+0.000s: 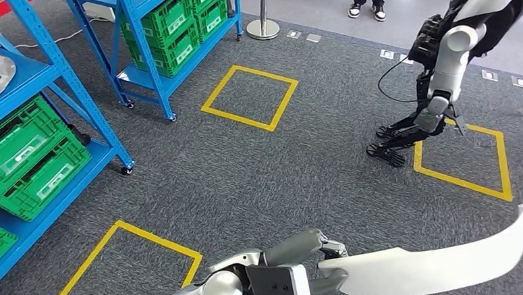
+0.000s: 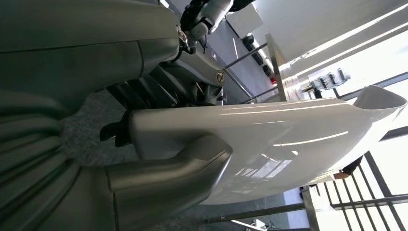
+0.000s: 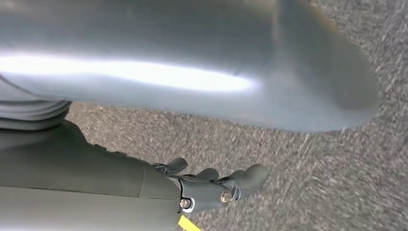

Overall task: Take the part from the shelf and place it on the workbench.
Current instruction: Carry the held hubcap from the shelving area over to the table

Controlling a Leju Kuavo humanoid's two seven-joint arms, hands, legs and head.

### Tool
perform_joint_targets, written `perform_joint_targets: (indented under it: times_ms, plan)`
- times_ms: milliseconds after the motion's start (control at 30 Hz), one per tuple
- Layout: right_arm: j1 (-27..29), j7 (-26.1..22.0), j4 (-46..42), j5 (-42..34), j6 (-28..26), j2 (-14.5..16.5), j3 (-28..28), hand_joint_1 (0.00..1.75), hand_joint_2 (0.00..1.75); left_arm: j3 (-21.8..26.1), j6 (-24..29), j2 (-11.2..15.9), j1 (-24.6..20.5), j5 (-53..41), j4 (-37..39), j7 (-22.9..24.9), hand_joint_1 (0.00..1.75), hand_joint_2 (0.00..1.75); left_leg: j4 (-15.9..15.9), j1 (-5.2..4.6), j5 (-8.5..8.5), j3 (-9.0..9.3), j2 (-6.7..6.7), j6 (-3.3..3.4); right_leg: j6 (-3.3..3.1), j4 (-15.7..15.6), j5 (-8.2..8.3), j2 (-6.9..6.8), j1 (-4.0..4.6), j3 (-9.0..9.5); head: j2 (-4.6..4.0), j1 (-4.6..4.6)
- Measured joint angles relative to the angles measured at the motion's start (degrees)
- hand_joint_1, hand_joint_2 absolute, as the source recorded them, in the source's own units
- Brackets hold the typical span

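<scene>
The part (image 1: 428, 268), a long curved white panel with a glossy, hard-looking shell that tapers to an upswept tip, sticks out sideways over the grey carpet (image 1: 258, 167), off the blue shelf (image 1: 52, 96); the counter is not in sight, so I judge the carry should be slow and level. The left hand (image 1: 306, 268) pinches one end, thumb on top, inviting sag; the right hand (image 3: 211, 185) hangs empty, fingers loosely curled
</scene>
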Motion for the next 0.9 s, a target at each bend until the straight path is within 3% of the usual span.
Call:
perform_joint_targets:
  times_ms: [33,67,100,167,233,367,433,500,533,567,600,667,733,800,900]
  plan:
    - [0.03,-0.01,0.00,0.01,0.01,0.00,-0.01,0.00,0.00,0.22,0.01,0.26,0.33,-0.01,0.01,0.01,1.75,1.75,2.85,0.04,-0.85,-1.36,-0.10,-0.11,-0.02,0.05,0.01,0.35,0.00,-0.06,0.00,-0.05]
    - [0.07,-0.01,0.00,0.01,0.01,0.00,-0.01,0.00,0.00,0.38,0.01,0.50,0.59,-0.02,0.02,0.01,1.75,1.75,3.66,0.09,-0.53,-1.77,-0.14,-0.16,-0.01,0.10,0.00,0.70,0.00,-0.09,0.00,-0.09]
    - [0.11,-0.01,0.00,0.01,0.01,0.00,-0.01,0.00,0.00,0.49,0.01,0.66,0.74,-0.02,0.02,0.02,1.75,1.75,2.11,0.16,0.89,-1.04,-0.19,-0.14,0.03,0.15,0.01,1.06,-0.01,-0.08,0.00,-0.14]
    - [0.11,-0.01,0.00,0.02,0.00,0.00,0.00,0.00,0.00,0.62,0.01,0.79,0.84,-0.03,-0.04,0.02,1.75,1.75,-5.54,0.35,4.74,2.65,-0.87,0.01,0.29,0.28,0.02,1.81,0.01,-0.03,0.00,-0.24]
    - [0.05,-0.02,0.00,0.02,0.00,0.00,0.00,0.00,0.00,0.66,0.01,0.84,0.86,-0.03,-0.16,0.01,1.75,1.75,-11.29,0.42,6.59,5.28,-1.68,0.45,0.90,0.47,0.06,2.47,0.17,-0.20,0.00,-0.27]
    - [0.20,-0.07,0.00,0.02,0.01,0.00,0.00,0.00,0.00,0.67,0.01,0.84,0.90,-0.03,-0.46,0.00,1.75,1.75,-12.54,0.19,7.08,5.65,-1.26,2.13,2.42,0.76,0.02,2.66,-0.11,-0.62,0.00,-0.15]
    - [0.20,-0.09,0.00,0.02,0.02,0.01,-0.01,0.00,0.00,0.68,0.01,0.76,0.90,-0.02,-0.61,0.00,1.75,1.75,-12.88,0.35,7.42,5.71,-0.65,2.82,2.80,4.74,-2.46,1.64,-0.08,-2.41,0.00,0.19]
    - [0.18,-0.10,0.00,0.02,0.02,0.02,-0.01,0.00,0.00,0.68,0.01,0.80,1.04,-0.03,-0.60,0.00,1.75,1.75,-12.86,0.18,7.43,5.56,0.05,3.07,2.99,12.63,-6.36,0.84,-0.01,-6.10,0.00,0.51]
    - [0.21,-0.10,0.00,0.02,0.02,0.01,-0.01,0.00,0.00,0.68,0.01,0.85,1.13,-0.04,-0.58,0.00,1.75,1.75,-12.83,0.09,7.41,5.50,0.45,3.12,3.04,15.87,-7.53,0.75,-0.02,-7.60,0.00,0.56]
    - [0.27,-0.10,0.00,0.02,0.02,0.01,-0.01,0.00,0.00,0.68,0.01,0.89,1.21,-0.04,-0.56,0.00,1.75,1.75,-12.79,0.02,7.38,5.47,0.79,3.15,3.02,17.14,-7.60,0.71,-0.01,-8.13,0.00,0.58]
    - [0.31,-0.10,0.00,0.02,0.02,0.00,-0.01,0.00,0.00,0.69,0.01,0.90,1.24,-0.04,-0.57,0.00,1.75,1.75,-12.75,-0.02,7.35,5.47,1.09,3.15,2.94,16.03,-6.60,0.62,0.00,-7.47,0.00,0.60]
    - [0.30,-0.10,0.00,0.02,0.02,-0.01,-0.01,0.00,0.00,0.69,0.01,0.89,1.23,-0.04,-0.61,0.00,1.75,1.75,-12.61,-0.04,7.23,5.54,1.58,3.00,2.60,8.31,-3.12,-0.18,0.06,-3.28,0.00,0.65]
    - [0.18,-0.13,0.00,0.02,0.02,-0.01,-0.01,0.00,0.00,0.69,0.01,0.87,1.21,-0.04,-0.69,0.00,1.75,1.75,-12.45,-0.25,7.01,5.58,1.91,2.53,2.05,1.75,-1.08,-1.05,0.38,0.14,0.00,0.66]
    - [0.17,-0.17,0.00,0.02,0.02,0.00,-0.01,0.00,0.00,0.70,0.01,0.87,1.20,-0.04,-0.75,0.00,1.75,1.75,-12.56,-0.39,6.99,5.64,2.14,1.92,1.49,0.44,-0.89,-1.02,0.72,0.61,0.00,0.63]
    - [0.26,-0.18,0.00,0.02,0.02,0.00,-0.01,0.00,0.00,0.71,0.01,0.85,1.16,-0.04,-0.89,-0.01,1.75,1.75,-11.52,-0.36,6.00,5.27,1.71,0.98,0.51,-0.06,-0.47,-0.42,0.34,0.67,0.00,0.52]
